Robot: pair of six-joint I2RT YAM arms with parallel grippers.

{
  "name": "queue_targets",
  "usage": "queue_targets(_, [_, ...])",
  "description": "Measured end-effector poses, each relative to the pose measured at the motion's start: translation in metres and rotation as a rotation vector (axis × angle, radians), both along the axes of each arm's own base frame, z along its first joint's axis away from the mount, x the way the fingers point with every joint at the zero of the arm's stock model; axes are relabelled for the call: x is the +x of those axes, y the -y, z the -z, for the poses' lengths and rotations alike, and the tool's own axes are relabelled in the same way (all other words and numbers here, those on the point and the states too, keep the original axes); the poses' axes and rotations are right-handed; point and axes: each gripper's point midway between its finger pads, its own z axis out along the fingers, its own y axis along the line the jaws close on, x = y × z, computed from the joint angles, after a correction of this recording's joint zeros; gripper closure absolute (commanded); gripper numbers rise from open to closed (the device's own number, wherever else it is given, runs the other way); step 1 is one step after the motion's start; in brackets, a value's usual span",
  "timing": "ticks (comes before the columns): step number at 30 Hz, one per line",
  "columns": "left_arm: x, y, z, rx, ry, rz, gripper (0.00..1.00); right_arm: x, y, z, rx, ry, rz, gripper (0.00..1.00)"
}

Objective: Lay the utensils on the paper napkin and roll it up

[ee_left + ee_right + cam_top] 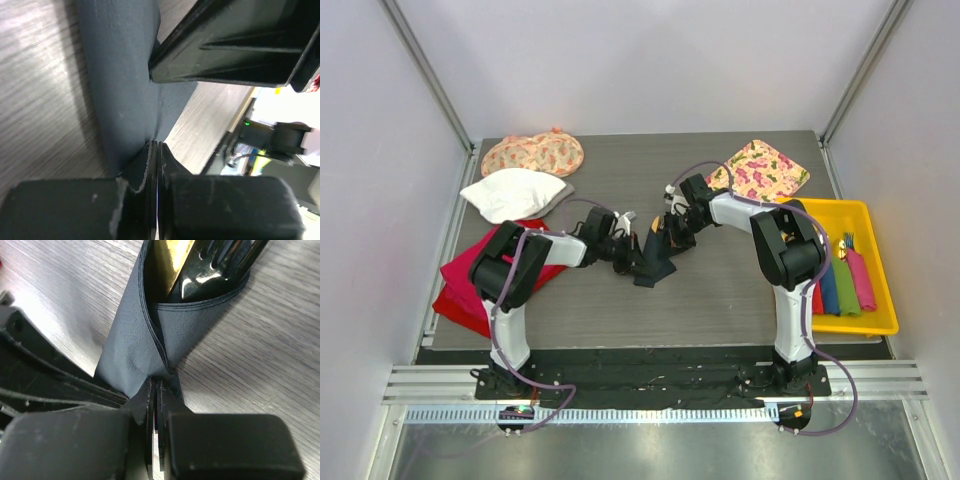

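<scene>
**Paper napkin pinched by both grippers at mid-table, utensils tucked inside**

Paper napkin sits mid-table between the two arms, dark navy, folded into a loose cone or wrap, partly lifted and crumpled. The utensils sit inside its open end. The right wrist view shows a gold-toned piece beside darker glossy ones poking out of the fold; the top view shows only a small orange tip.

Left gripper has its jaws fully together, with a thin edge of the napkin clamped between the pads. The rest of the sheet runs up and away from it across the wood grain. Right gripper is likewise closed tight on the narrow pointed end of the wrap, with the folded layers fanning out from the pinch. The two grippers are close together, on opposite sides of the napkin.

A red cloth lies at the left edge, with a white cloth beyond it. Floral cloths lie at back left and back right. Yellow tray on the right holds coloured rolled cloths.
</scene>
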Motion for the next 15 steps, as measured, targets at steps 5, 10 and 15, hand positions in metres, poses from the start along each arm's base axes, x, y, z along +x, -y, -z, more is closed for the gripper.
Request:
queue_targets(5, [-0.001,0.001,0.005,-0.013,-0.058,-0.016,1.0,0.001,0.002,-0.003,0.03,-0.011,-0.002,0.79])
queue_targets(10, [-0.001,0.001,0.005,-0.015,-0.072,-0.028,1.0,0.008,0.01,-0.01,0.06,-0.035,0.037,0.5])
queue_targets(15, [-0.001,0.002,0.005,-0.018,-0.091,-0.039,1.0,0.021,0.017,-0.017,0.059,-0.01,0.082,0.38])
